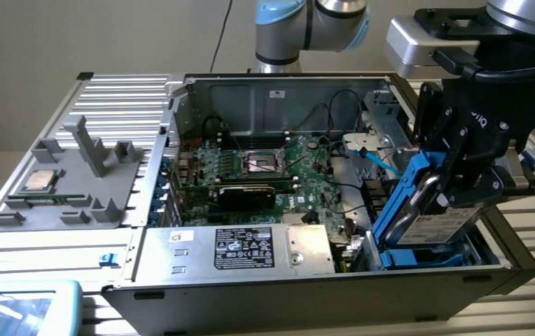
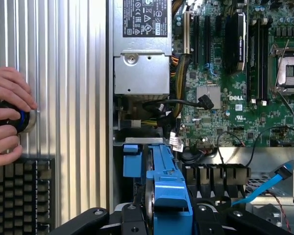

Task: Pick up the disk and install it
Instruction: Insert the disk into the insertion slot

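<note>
While the gripper (image 1: 456, 196) pinches the disk (image 1: 433, 225) edge-on, its long axis slants one-to-seven o'clock in the exterior view, the blue drive bay (image 1: 431, 257) just at six.

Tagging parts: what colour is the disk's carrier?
Bright blue. The disk's carrier shows best in the exterior view.

Disk (image 1: 431, 225), held on edge in gripper (image 1: 463, 196), was located at drive bay (image 1: 426, 257), to the exterior view's right of power supply (image 1: 248, 248); motherboard (image 1: 277, 178) was seated behind it inside case (image 1: 295, 294).
</note>
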